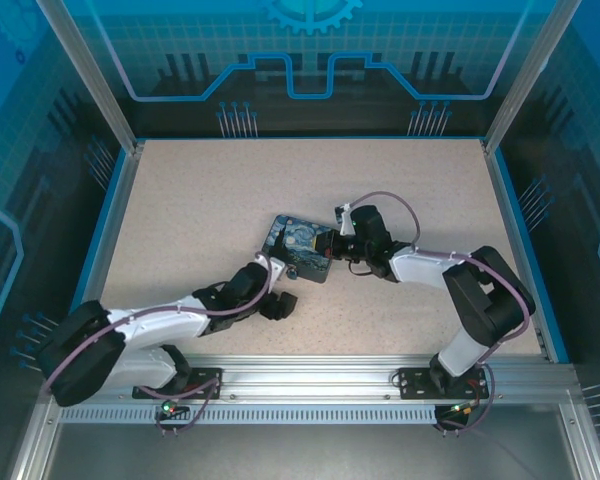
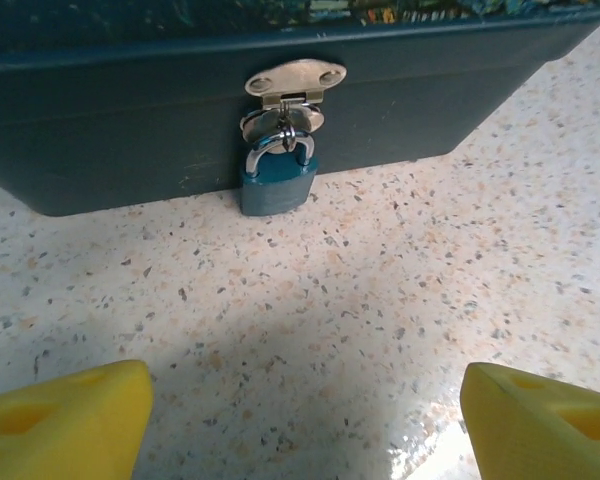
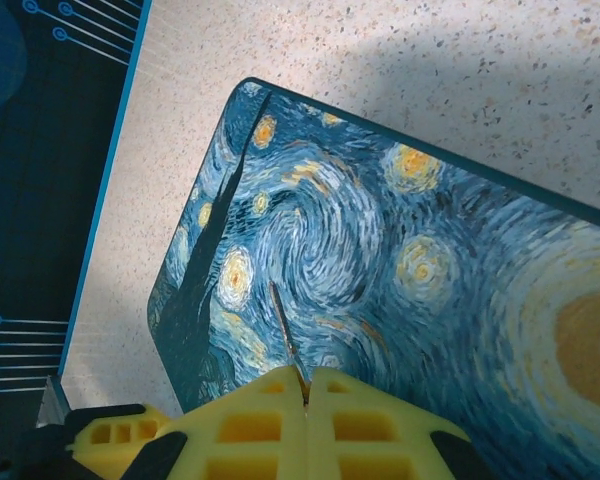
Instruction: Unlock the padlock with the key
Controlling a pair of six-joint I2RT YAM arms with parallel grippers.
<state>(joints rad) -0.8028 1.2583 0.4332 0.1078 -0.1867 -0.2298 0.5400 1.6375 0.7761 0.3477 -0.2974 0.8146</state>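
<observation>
A robotics lab cell: speckled table [image 1: 200, 210], aluminium frame [image 1: 310, 378], blue circuit-patterned panels [image 1: 310, 60] around.

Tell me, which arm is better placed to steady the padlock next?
Left. The left gripper, open, faces the padlock hanging from the hasp of the tin. The right gripper is shut on the key above its lid.

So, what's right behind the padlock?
The dark side wall of the tin, with the silver hasp that the padlock hangs from. The bit of wall directly behind the lock body is covered, and so is the tin's inside.
</observation>
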